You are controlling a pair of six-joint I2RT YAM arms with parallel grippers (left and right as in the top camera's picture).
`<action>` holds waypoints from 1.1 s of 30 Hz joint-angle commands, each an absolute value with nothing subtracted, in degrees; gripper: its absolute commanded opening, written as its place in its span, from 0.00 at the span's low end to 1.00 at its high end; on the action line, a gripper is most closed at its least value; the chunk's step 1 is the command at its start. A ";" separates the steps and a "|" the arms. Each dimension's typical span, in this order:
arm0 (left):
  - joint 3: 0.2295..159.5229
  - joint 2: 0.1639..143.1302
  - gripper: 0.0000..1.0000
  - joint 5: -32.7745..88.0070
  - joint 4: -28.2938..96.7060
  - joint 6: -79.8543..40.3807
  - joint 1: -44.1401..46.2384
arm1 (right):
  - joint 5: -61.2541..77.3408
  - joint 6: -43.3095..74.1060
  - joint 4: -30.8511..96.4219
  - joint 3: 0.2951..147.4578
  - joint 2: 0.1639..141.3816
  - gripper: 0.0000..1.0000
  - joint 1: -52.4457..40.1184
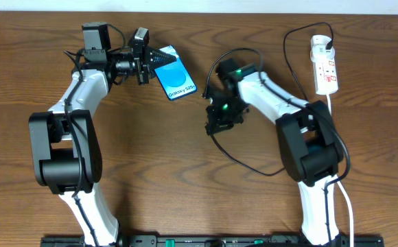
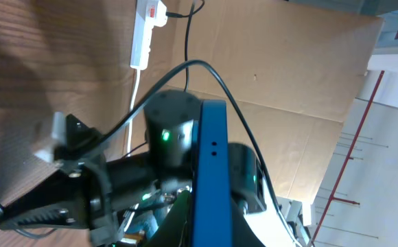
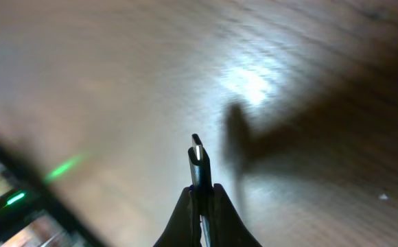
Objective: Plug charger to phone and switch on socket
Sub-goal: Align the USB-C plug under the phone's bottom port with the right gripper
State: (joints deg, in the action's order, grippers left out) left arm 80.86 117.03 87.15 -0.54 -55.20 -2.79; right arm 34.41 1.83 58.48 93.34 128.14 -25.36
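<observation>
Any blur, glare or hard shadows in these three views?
Overhead: sharp except the blurred right gripper, evenly lit, phone text readable. Right wrist: table blurred with a glare patch; charger tip in the right gripper casts a dark shadow. Left wrist: table softly shadowed at left.

Dark wooden table [image 1: 185,199], creased tan cardboard panel [image 2: 288,75] beyond its edge

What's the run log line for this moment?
left gripper: holding phone | right gripper: pinching charger tip, apart from phone | socket: untouched

Dark wood-grain table [image 1: 151,171], white power strip [image 1: 324,65] with red switches lying near its far right corner, black charger cable [image 1: 250,168] looping across
</observation>
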 commanded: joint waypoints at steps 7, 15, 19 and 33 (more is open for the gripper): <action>82.63 116.38 0.07 90.02 -3.79 -54.24 -2.83 | 61.73 -12.08 64.58 93.12 117.05 0.01 -18.02; 82.63 116.38 0.07 90.04 -13.28 -54.24 -2.83 | 69.56 -19.00 71.99 93.12 115.59 0.01 -17.87; 82.63 116.38 0.07 90.04 -15.88 -54.22 -2.83 | 73.01 -20.86 73.58 93.12 115.59 0.01 -17.87; 82.63 116.38 0.07 89.34 -16.43 -54.48 -2.81 | 76.86 -9.52 60.99 93.10 115.61 0.01 -20.80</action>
